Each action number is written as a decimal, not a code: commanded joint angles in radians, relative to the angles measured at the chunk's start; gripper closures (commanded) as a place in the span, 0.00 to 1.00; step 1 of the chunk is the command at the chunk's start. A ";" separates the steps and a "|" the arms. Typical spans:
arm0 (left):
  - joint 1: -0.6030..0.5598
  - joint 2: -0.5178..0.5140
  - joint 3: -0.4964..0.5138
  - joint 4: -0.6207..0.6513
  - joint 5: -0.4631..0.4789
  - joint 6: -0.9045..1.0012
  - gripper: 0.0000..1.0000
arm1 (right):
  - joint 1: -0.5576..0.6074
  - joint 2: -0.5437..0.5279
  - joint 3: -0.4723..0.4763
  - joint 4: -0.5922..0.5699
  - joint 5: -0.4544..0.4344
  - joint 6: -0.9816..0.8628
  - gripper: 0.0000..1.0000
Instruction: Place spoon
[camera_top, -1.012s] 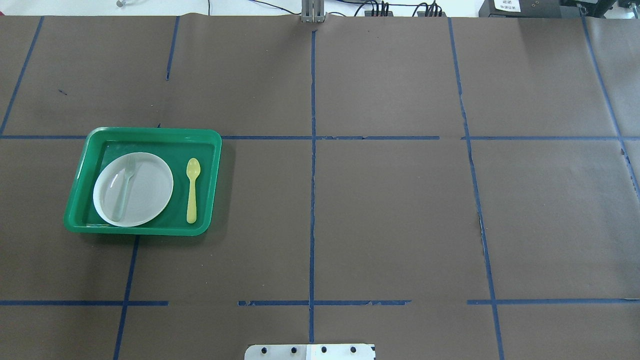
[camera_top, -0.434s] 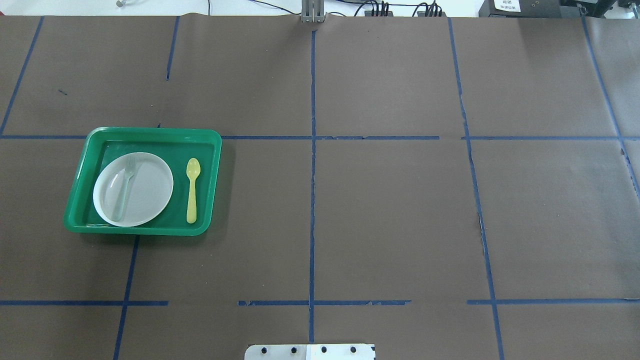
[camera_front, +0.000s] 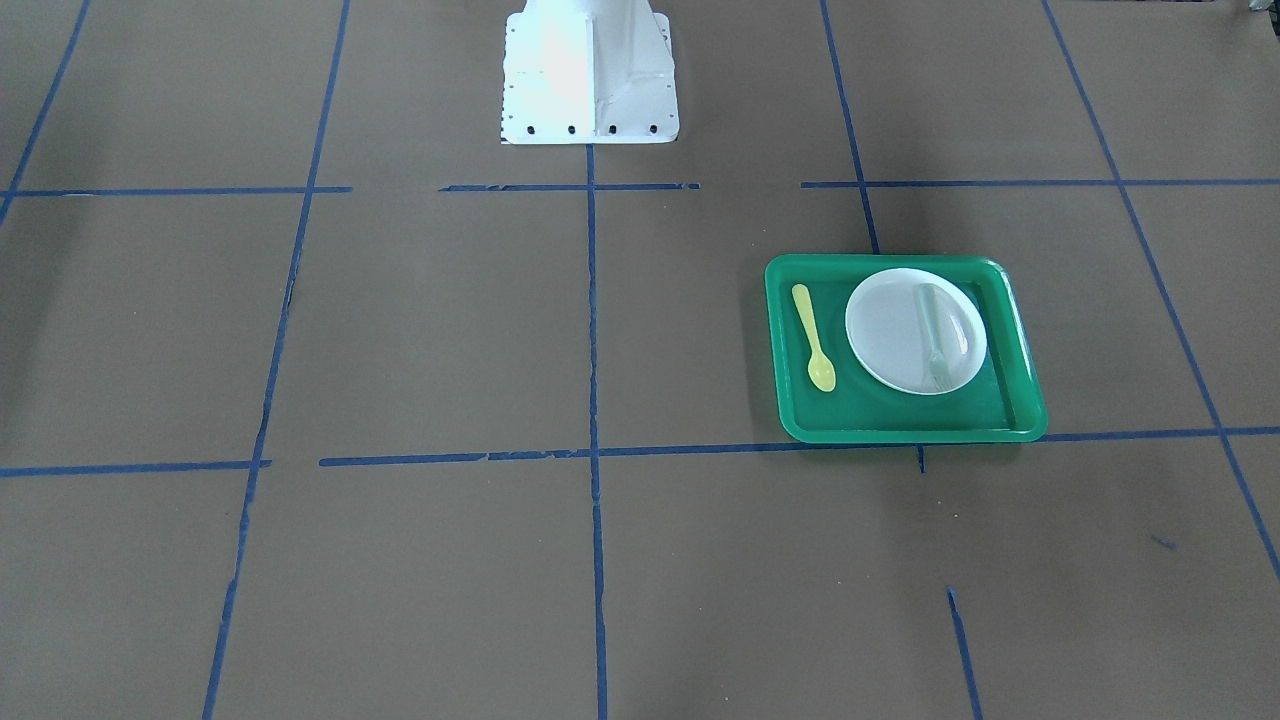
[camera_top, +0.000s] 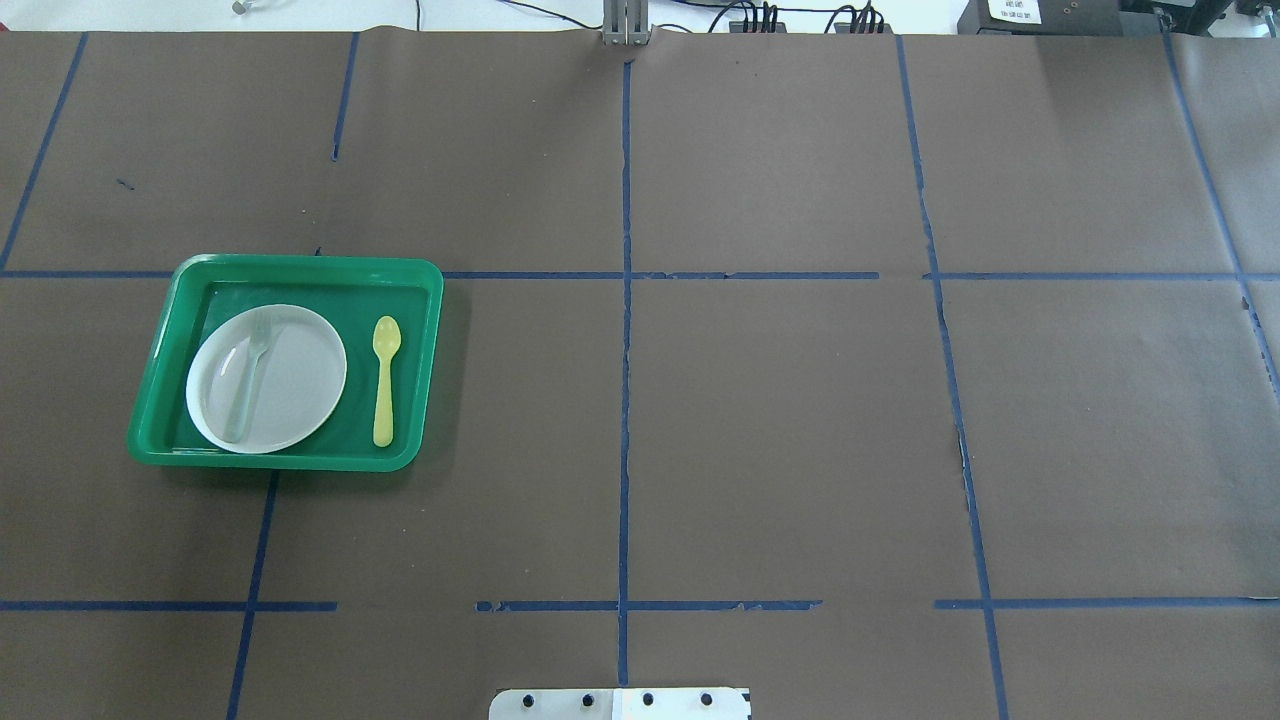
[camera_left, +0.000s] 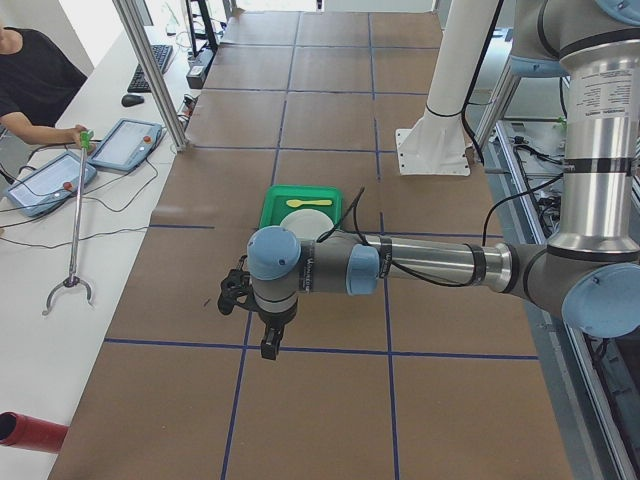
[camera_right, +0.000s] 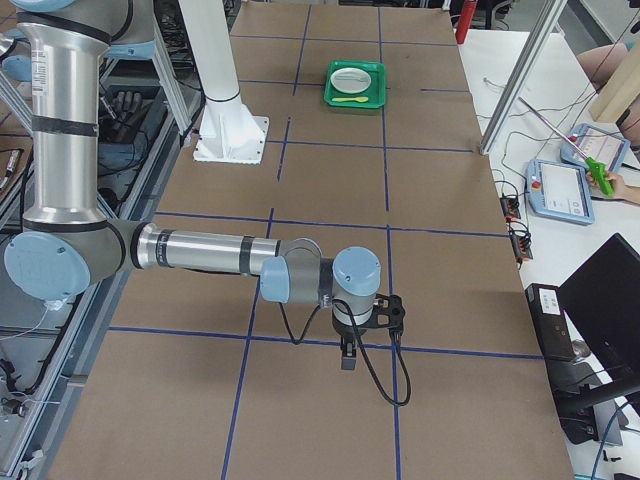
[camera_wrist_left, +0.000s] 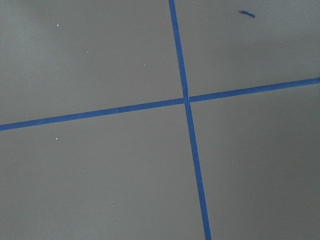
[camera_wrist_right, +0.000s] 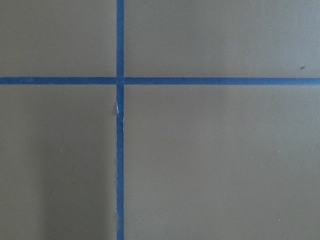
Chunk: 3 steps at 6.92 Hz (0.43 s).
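Left pincer (camera_left: 268, 347) hangs well apart from the spoon (camera_top: 384, 380).

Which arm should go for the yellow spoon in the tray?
Left, probably. The spoon lies in the green tray on the robot's left side. The left pincer hangs not far from that tray, while the right pincer is at the opposite end.

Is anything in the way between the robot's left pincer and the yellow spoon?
Nothing covers the spoon; it lies open on the floor of the green tray. The white plate with the fork sits beside it, on the side toward the left pincer. From above, nothing visible blocks it.
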 joint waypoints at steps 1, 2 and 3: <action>-0.003 0.001 0.006 0.001 0.000 0.000 0.00 | 0.000 0.000 0.000 0.000 0.000 0.000 0.00; -0.001 0.004 0.019 0.001 0.000 0.000 0.00 | 0.000 0.000 0.000 0.000 0.000 0.000 0.00; -0.001 0.015 0.016 0.001 0.000 0.000 0.00 | 0.000 0.000 0.000 0.000 0.000 0.000 0.00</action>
